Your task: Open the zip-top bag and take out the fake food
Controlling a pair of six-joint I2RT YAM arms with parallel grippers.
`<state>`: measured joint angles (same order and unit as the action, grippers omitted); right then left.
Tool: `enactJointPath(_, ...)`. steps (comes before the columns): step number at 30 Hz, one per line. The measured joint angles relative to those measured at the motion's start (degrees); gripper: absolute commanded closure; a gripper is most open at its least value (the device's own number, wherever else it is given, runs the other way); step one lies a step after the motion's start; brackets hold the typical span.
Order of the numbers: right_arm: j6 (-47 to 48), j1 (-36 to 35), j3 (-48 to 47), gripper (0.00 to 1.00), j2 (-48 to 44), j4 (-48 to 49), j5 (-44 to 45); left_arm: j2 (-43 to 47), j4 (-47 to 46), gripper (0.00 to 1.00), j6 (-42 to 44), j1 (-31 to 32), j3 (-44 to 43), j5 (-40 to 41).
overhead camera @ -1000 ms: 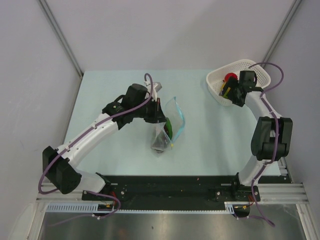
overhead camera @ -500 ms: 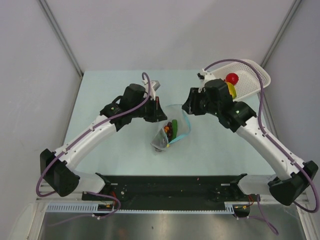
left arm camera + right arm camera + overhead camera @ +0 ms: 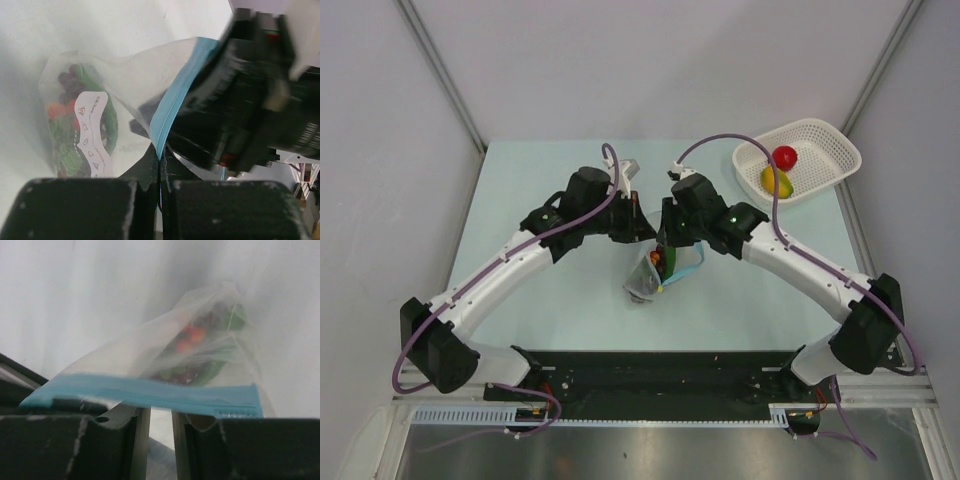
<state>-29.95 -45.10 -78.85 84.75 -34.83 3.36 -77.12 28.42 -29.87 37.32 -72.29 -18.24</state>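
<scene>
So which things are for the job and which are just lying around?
For the job: bag, toy food inside it, apple, mango, basket, left hand, right hand.
Just there: table.

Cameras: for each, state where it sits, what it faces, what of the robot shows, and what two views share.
Top external: above and behind the arms, looking down on the table, bag and basket; both arms show.
Left wrist: on the left arm, facing the bag; the left gripper shows, shut on the blue strip.
Right wrist: on the right arm, facing the bag too; the right gripper shows at the bottom.
Shared: both wrist views show the blue strip and the toy food inside.
</scene>
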Motion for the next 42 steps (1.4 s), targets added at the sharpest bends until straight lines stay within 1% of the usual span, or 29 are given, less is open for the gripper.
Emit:
enactJointPath(5, -1.6, 0.85, 0.17, 0.74, 4.2, 1.49, 0.46, 0.2, -1.18, 1.0, -1.66, 0.68, 1.09, 0.26)
enactJointPath(10, -2.71, 1.51, 2.16, 0.74, 7.45, 3.48, -0.24, 0.2, -1.22, 1.0, -2.05, 2.86, 2.29, 2.36)
enactJointPath(16, -2.64, 2.27, 5.38, 0.71, 10.82, 5.95, -0.42, 0.2, -1.55, 1.0, -2.08, 3.5, 3.72, 3.17)
enactJointPath(19, -2.54, 2.67, 6.58, 0.68, 12.98, 6.8, -0.46, 0.15, -1.64, 1.0, -1.73, 3.52, 4.31, 4.22)
enactJointPath(23, -1.88, 2.67, 8.33, 0.59, 14.84, 7.3, -0.42, -0.37, -1.53, 1.0, -1.11, 3.52, 4.52, 5.16)
enactJointPath(26, -1.01, 2.45, 8.74, 0.57, 15.8, 8.17, -0.42, -1.18, -1.49, 1.0, -0.85, 3.54, 4.68, 5.22)
enactJointPath(29, -0.26, 2.32, 9.01, 0.5, 17.09, 10.25, -1.09, -1.66, -1.46, 1.0, -0.46, 3.54, 5.01, 5.25)
enactJointPath(32, 0.33, 2.19, 9.44, 0.47, 18.45, 12.02, -1.22, -1.79, -1.31, 1.0, -0.04, 3.54, 5.42, 5.27)
enactJointPath(34, 0.74, 2.08, 9.64, 0.46, 19.74, 13.29, -1.14, -1.81, -1.33, 1.0, 0.04, 3.54, 5.92, 5.49)
enactJointPath(39, 1.81, 2.1, 10.14, 0.48, 22.58, 15.89, -0.57, -1.81, -1.36, 1.0, 0.39, 3.54, 7.87, 5.64)
enactJointPath(40, 1.99, 2.08, 10.29, 0.58, 23.1, 16.37, -0.59, -1.81, -1.31, 1.0, 0.42, 3.54, 8.35, 5.66)
enactJointPath(42, 2.58, 1.77, 10.23, 0.65, 23.52, 17.88, -0.55, -1.81, -1.31, 1.0, 0.42, 3.54, 9.14, 5.62)
